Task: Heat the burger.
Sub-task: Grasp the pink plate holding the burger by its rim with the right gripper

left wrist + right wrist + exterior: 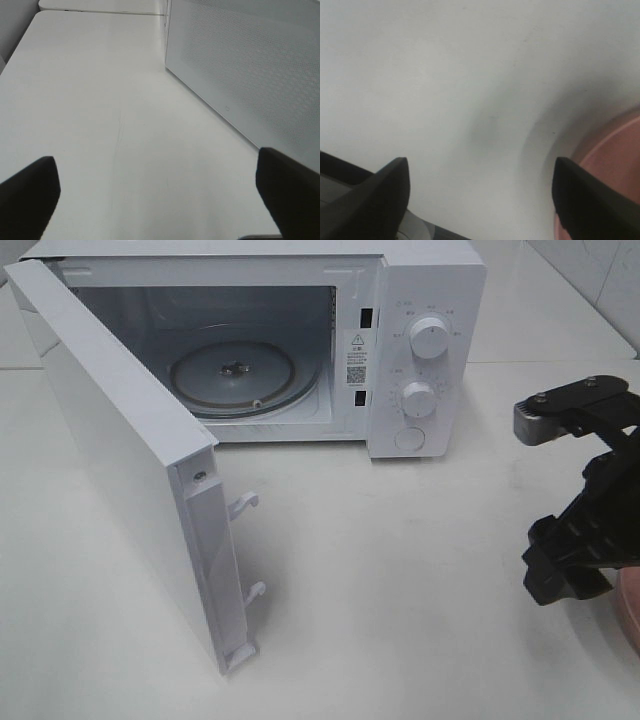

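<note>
The burger is out of view in every frame. My right gripper [480, 200] hangs open over the white table, with nothing between its dark fingers [375, 200]. A curved edge of a pink plate [615, 155] lies right beside one finger. In the exterior high view the right gripper [565, 565] is low at the right edge, next to the pink plate [630, 610]. My left gripper [157, 200] is open and empty above bare table, beside the outside of the microwave door [250, 65]. The left arm does not show in the exterior high view.
A white microwave [425, 350] stands at the back with its door [130, 470] swung wide to the left. Its glass turntable [232, 375] carries nothing. Two dials [430, 338] are on its right panel. White table [400, 590] lies in front of it.
</note>
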`<state>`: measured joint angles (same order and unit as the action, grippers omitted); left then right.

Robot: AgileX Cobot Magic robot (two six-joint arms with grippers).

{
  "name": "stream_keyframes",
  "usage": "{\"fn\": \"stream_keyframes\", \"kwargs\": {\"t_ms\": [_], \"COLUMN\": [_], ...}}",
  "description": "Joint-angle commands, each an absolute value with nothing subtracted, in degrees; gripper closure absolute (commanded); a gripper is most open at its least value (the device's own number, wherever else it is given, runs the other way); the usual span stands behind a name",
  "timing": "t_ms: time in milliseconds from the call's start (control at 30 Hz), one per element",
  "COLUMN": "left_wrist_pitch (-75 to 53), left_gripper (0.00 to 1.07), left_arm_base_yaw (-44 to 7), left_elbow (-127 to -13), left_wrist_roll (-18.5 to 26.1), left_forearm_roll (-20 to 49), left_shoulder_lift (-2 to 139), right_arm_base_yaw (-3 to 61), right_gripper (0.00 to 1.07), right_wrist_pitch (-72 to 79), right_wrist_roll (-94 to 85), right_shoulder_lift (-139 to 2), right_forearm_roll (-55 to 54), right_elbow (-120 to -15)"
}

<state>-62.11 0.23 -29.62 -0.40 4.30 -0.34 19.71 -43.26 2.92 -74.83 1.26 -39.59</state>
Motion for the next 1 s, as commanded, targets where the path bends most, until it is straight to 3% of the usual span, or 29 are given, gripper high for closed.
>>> {"fn": "stream_keyframes", "kwargs": {"t_ms": [33,400,1000], "left_wrist_pitch": [-61.36,-61.36,-61.36], "left_gripper": [0.07,0.07,0.07], "left_arm_base_yaw": [-0.11,-0.11,-0.11], "left_elbow": [-29.56,-29.56,-29.56], "left_wrist_roll": [-0.40,-0.40,-0.40], "left_forearm_roll": [4.47,4.47,4.47], "left_shoulder_lift": [-1.26,-1.26,-1.26], "right_arm_base_yaw": [15.87,6.42,6.02], "right_gripper": [0.28,0.29,0.29], "right_wrist_pitch": [-41.71,-34.38,-31.63], "right_wrist_roll": [2.64,4.81,10.89], "right_shoulder_lift": [-74.54,-74.71,-83.94], "right_forearm_roll": [2.35,2.29,7.22], "right_elbow": [-38.45,-34.89,-34.21]}}
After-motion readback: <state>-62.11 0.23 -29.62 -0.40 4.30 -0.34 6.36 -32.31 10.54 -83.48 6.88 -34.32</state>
